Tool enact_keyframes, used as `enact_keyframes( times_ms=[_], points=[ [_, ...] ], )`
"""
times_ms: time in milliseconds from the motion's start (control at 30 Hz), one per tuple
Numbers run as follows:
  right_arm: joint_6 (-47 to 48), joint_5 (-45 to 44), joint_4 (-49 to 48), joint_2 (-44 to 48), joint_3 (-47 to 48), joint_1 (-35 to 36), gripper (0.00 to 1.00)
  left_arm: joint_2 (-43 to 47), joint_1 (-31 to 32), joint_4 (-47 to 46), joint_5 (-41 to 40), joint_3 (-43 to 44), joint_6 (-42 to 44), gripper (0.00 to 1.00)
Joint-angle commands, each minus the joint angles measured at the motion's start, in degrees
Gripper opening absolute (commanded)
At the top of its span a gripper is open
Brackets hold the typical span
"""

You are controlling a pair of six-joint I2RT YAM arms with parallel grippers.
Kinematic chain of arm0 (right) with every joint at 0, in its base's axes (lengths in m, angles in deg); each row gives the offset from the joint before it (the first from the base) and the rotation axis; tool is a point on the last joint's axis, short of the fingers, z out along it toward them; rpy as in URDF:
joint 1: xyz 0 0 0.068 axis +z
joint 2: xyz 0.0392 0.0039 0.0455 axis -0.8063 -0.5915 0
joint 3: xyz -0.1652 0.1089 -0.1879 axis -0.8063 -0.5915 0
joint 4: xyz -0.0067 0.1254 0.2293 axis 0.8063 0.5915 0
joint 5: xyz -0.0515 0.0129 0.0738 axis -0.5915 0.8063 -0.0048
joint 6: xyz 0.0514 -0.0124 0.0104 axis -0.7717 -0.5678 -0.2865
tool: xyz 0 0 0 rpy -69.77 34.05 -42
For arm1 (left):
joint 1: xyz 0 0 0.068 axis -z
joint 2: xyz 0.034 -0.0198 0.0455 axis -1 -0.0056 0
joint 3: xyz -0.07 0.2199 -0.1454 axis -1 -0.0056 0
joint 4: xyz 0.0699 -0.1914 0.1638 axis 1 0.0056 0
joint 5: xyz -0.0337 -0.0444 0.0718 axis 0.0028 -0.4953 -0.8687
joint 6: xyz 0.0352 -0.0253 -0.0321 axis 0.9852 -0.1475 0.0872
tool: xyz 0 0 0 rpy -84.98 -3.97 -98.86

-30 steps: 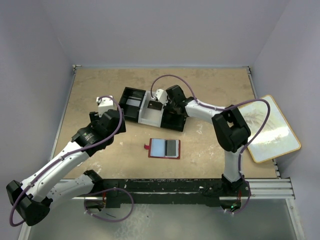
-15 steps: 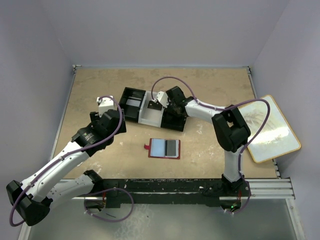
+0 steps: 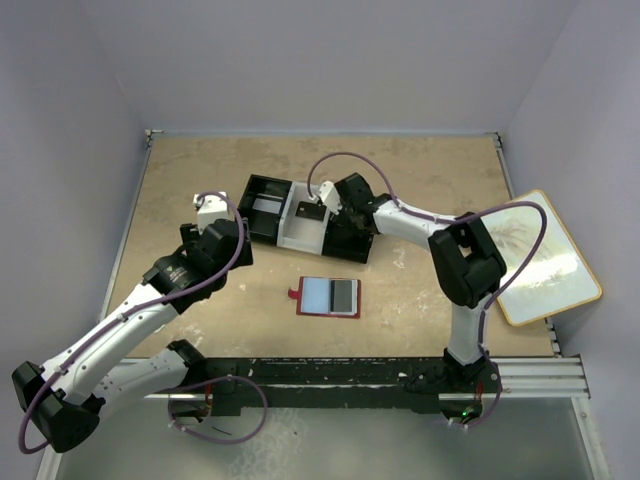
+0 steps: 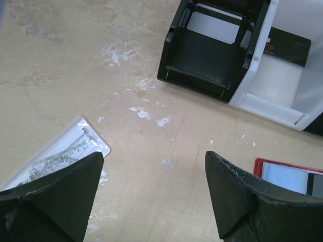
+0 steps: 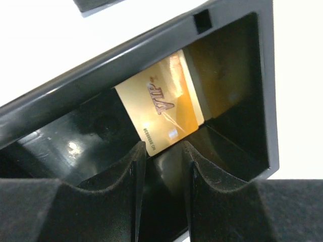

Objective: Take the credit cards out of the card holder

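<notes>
The red card holder lies open on the table, with a pale blue left panel and a dark right panel; its corner also shows in the left wrist view. My right gripper reaches into the tray's right black compartment. Its jaws stand apart, and a gold credit card lies free just past the tips. A black card rests in the white middle compartment and a white card in the left black one. My left gripper hangs open over bare table, left of the holder.
The black-and-white three-compartment tray stands at the table's centre back. A clear plastic packet lies below my left gripper's left finger. A wood-framed board leans at the right edge. Walls enclose the table on three sides.
My right gripper's jaws have parted, letting go of the gold card inside the tray's right compartment. The left arm has not moved.
</notes>
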State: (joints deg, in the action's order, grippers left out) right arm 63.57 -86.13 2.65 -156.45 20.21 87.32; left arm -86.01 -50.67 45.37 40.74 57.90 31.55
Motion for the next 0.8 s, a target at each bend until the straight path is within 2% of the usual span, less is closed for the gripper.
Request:
enact_keyframes(
  times_ms=[0,133,300,433,567,600,767],
  points=[
    [-1.2,-5.7,-2.3,3.1,-0.7,-0.4,0.37,0.4,-0.1,-2.2,0.4,0.1,1.6,0.79],
    [-3.9,-4.6,-3.5,4.0,-0.5,-0.3,0.33,0.4,-0.1,-2.1,0.1,0.1,1.5,0.79],
    [-11.1,1.7,-4.3,6.7,0.3,-0.4,0.24,0.6,-0.1,-1.9,-0.3,0.1,1.3,0.79],
    [-18.5,-0.3,-10.7,12.5,-3.5,-0.3,0.23,0.7,-0.1,-2.0,-0.2,0.1,1.3,0.79],
    [-27.2,3.9,-16.5,23.0,-10.3,-0.3,0.25,0.4,-0.1,-2.1,0.1,0.1,1.5,0.79],
    [-31.8,5.3,-17.9,26.0,-12.4,-0.2,0.26,0.3,-0.1,-2.2,0.3,0.0,1.5,0.79],
    [-49.4,15.0,-26.6,41.5,-30.8,-0.3,0.31,0.3,-0.1,-2.7,1.8,-0.2,2.0,0.79]
  ],
)
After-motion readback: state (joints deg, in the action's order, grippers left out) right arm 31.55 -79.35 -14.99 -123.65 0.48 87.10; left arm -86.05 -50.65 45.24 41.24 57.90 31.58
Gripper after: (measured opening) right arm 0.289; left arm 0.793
